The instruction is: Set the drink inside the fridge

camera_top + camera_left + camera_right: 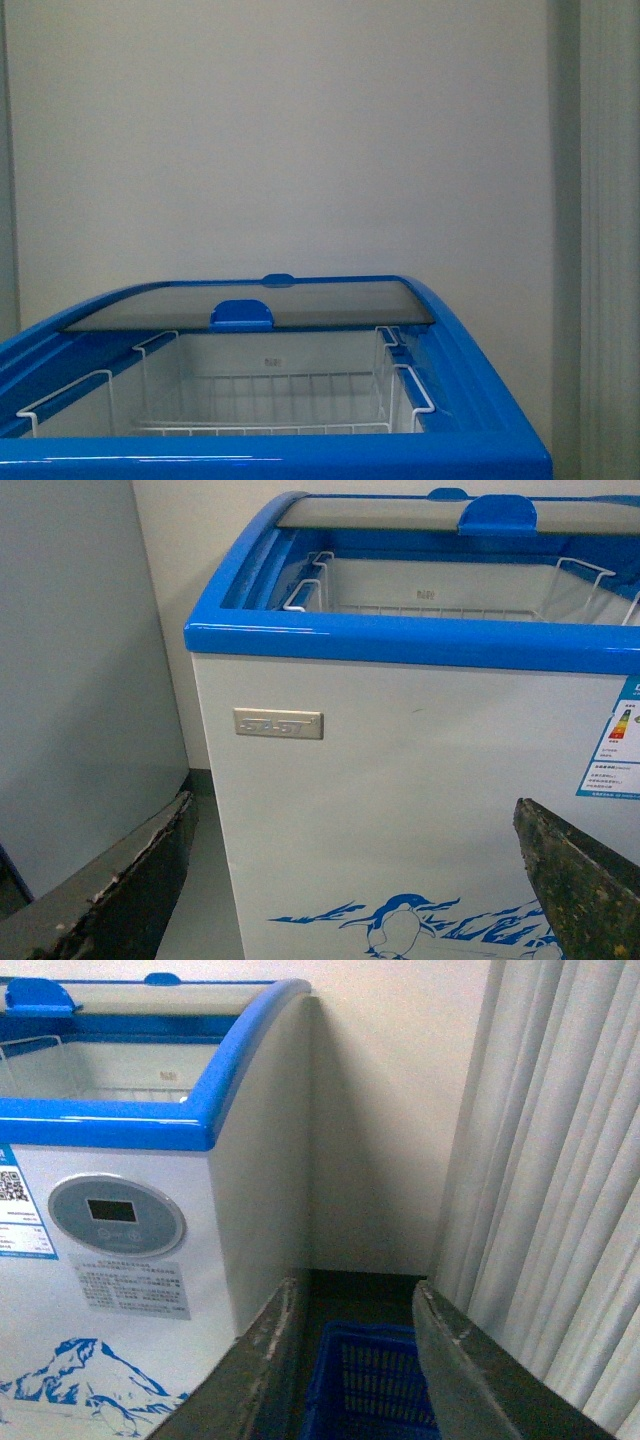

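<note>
The fridge [480,420] is a white chest cooler with a blue rim; its glass lid [250,305] is slid to the back, so the near half is open onto a white wire basket [270,400]. It also shows in the left wrist view [400,780] with a penguin print and in the right wrist view [260,1160] with an oval grey display panel [117,1215]. My left gripper [355,825] is open and empty, facing the fridge's front wall. My right gripper [355,1295] is open and empty, low beside the fridge's right corner. The drink is not in view.
A blue plastic crate [375,1380] sits on the floor beside the fridge, under my right gripper. Pale curtains [560,1180] hang to the right. A grey cabinet [80,680] stands left of the fridge. A white wall [300,140] is behind.
</note>
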